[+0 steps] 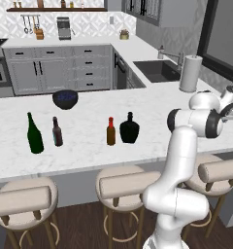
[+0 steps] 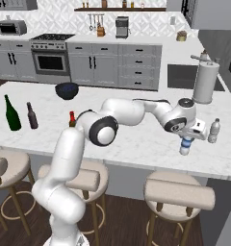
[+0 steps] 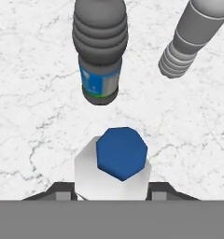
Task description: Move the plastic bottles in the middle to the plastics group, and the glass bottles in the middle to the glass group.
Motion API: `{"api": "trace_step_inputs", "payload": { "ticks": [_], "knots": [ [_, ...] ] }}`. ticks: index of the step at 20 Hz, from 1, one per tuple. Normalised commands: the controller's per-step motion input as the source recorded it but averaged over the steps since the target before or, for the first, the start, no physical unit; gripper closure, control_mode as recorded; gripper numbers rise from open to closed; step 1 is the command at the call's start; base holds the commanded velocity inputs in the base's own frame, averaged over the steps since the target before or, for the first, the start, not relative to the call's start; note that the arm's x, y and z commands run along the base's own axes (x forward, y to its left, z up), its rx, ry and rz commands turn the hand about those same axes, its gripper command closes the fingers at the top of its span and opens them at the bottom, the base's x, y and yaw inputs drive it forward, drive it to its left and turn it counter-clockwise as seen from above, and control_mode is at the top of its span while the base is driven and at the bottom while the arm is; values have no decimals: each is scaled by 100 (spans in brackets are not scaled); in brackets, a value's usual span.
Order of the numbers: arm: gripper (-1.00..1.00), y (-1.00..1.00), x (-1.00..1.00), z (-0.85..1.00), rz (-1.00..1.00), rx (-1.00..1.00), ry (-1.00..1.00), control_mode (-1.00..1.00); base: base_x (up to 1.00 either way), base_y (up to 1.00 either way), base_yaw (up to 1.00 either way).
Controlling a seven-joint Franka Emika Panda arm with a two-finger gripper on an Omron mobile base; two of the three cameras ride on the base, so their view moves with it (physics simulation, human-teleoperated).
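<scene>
White marbled tabletop, grey kitchen behind — arm stretched level, hand pointing down, clamped on a blue-capped bottle; labelled bottle just ahead.

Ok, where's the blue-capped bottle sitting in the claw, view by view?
Left base view: out of frame past the right edge, as far as I can tell.
Right base view: blue-capped bottle right of centre, under the claw, near the counter's front edge.
Hand view: bottom centre, seen cap-on between the fingertips.
Shared landmark: the plain grey bottle beside it; the paper towel roll links both base views.
</scene>
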Motion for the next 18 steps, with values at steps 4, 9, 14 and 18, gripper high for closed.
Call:
{"api": "trace_step_inputs", "payload": {
  "ticks": [4, 9, 14, 18],
  "knots": [
    [100, -2, 4, -22, 0, 0, 0, -100, 0, 0, 0],
    [100, -7, 0, -14, 0, 4, -3, -100, 0, 0, 0],
    [-100, 9, 0, 4, 0, -2, 0, -100, 0, 0, 0],
    [-100, 35, 0, 17, 0, -9, 0, -100, 0, 0, 0]
  ]
}}
